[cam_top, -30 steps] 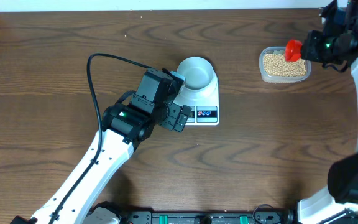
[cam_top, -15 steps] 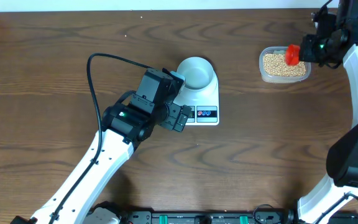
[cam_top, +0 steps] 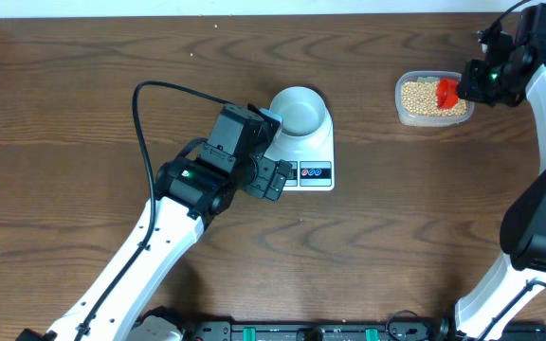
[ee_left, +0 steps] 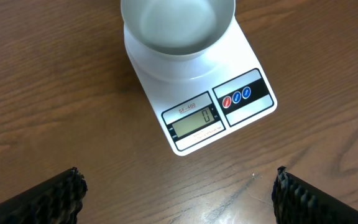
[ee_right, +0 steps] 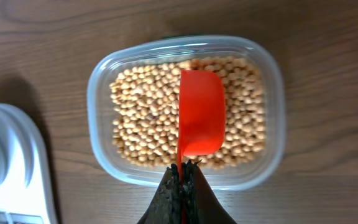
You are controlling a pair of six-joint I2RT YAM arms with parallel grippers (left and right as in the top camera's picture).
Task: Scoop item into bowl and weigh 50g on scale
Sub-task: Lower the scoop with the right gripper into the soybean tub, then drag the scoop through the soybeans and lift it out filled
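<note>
A dark brown wood-grain table [cam_top: 83, 76] fills nearly all of the overhead view. A pale strip [cam_top: 254, 8] runs along the top edge, and a black rail [cam_top: 301, 332] sits at the bottom edge. Nothing more of the room can be made out.

Just right of centre in the overhead view lies the flat white rectangular digital scale [cam_top: 313, 163]. The small round white bowl [cam_top: 299, 112] stands on its upper end, and its pale inside is bare. In the left wrist view the grey display [ee_left: 193, 119] reads zero, with small red and blue round buttons [ee_left: 236, 98] beside it.

The left gripper [cam_top: 273, 178] hangs over the scale's left edge with its jaws spread wide and holding nothing. Its dark fingertips [ee_left: 61, 193] show at the bottom corners of the wrist view, over bare wood. A black cable [cam_top: 140, 123] loops from that arm.

At the upper right of the overhead view stands a clear rounded-rectangular plastic container [cam_top: 399, 98], well apart from the scale. It is filled with small round beige-tan beans [cam_top: 420, 97]. The right gripper [ee_right: 182, 186] is clamped tight on the thin handle of a red plastic scoop [ee_right: 201, 118]. The scoop's cup lies over the beans in the right half of the container. I cannot tell whether the cup is touching them.
</note>
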